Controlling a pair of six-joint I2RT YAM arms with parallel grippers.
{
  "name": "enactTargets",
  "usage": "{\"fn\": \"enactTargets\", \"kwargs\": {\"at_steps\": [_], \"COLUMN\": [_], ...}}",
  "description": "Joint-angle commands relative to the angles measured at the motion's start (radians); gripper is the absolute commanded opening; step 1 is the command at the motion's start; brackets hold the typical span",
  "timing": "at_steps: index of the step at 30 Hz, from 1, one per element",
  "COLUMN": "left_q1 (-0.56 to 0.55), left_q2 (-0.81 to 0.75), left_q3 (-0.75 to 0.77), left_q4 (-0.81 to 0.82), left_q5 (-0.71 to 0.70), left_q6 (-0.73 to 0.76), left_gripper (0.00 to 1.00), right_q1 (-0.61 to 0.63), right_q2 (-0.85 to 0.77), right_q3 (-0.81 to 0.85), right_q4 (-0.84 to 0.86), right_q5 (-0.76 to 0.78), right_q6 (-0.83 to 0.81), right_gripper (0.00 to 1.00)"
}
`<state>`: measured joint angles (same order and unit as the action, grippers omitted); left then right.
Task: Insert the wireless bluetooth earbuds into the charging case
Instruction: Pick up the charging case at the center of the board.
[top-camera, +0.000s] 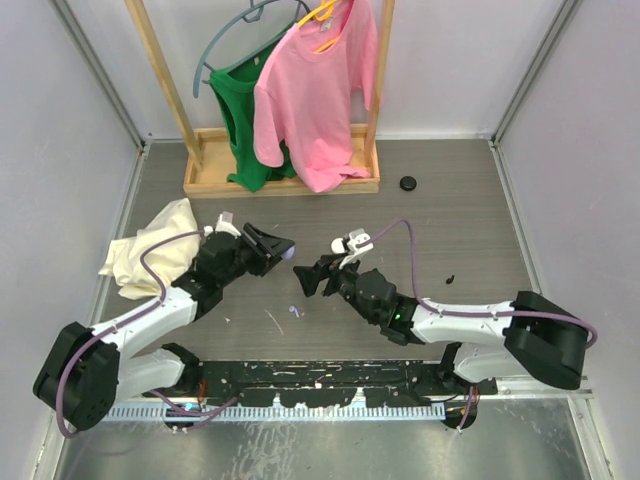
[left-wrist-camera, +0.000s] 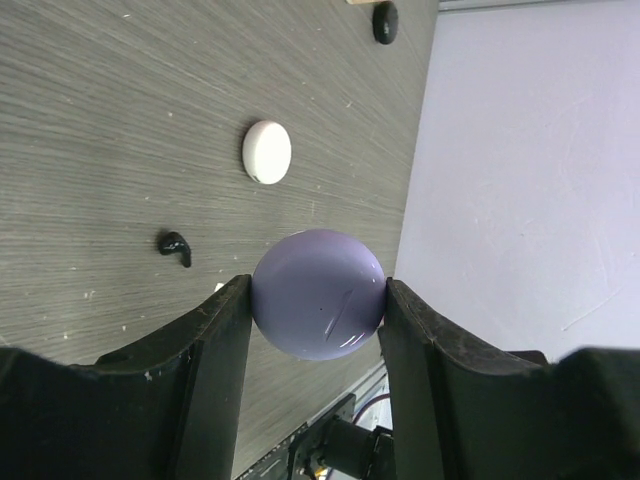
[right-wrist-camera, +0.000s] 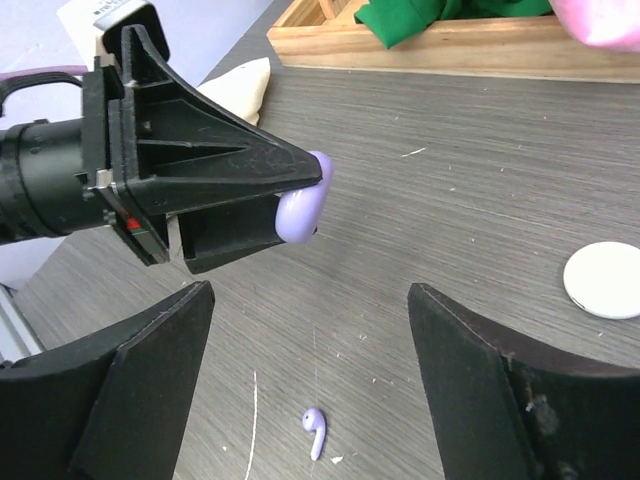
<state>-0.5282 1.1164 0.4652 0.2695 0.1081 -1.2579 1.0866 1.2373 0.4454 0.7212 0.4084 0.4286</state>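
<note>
**Slick case, tiny earbud: where this could slip**

The left gripper (left-wrist-camera: 318, 300) is clamped on the glossy lilac rounded charging case (left-wrist-camera: 318, 292). It holds the case above the grey wood-grain tabletop (top-camera: 450, 230), with only its 2 fingers pressing the curved sides. The right gripper (right-wrist-camera: 310, 290) is spread wide and holds nothing, facing the case from nearby. The tiny lilac stemmed earbud (right-wrist-camera: 315, 431) lies flat on the tabletop below the right fingers, touching neither. A tiny black stemmed earbud (left-wrist-camera: 175, 246) and a white round puck-shaped case (left-wrist-camera: 267, 152) lie well apart from it.

Likely risks, as I judge them:

1. The case looks smooth and domed, so any push from the right gripper could make it rotate or squirt out of the left grip.
2. Neither wrist view shows an open cavity. If the lid is closed, an earbud pressed against it would simply skid off.
3. The lilac earbud is far smaller than a finger and lies flat. A descent slightly off centre could flick it away or pinch the stem at an angle, leaving it badly oriented for its socket.
4. The 2 grippers are close together, so a hasty reach could bump one against the other.
</note>
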Motion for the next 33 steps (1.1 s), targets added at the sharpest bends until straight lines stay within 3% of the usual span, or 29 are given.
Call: {"fn": "enactTargets", "kwargs": {"at_steps": [1,8,33], "left_q1": [-0.026,-0.065,-0.152], "left_q2": [-0.038,-0.049,-0.071], "left_q3": [0.008,0.007,-0.009], "left_q4": [0.094,0.1,0.142], "left_q5": [-0.04,-0.071,-0.134], "left_q6": [-0.043,-0.057,-0.08], "left_gripper": [0.4,0.4,0.4], "right_q1": [0.011,0.01,0.01], "right_q2": [0.047,0.139,0.261], "right_q3": [0.047,0.066,0.072], "right_q4": [0.153,0.261,0.423], "right_q5": [0.06,0.047,0.143], "right_q6": [-0.038,-0.053,-0.077], "right_gripper": [0.83,0.72,0.5]}}
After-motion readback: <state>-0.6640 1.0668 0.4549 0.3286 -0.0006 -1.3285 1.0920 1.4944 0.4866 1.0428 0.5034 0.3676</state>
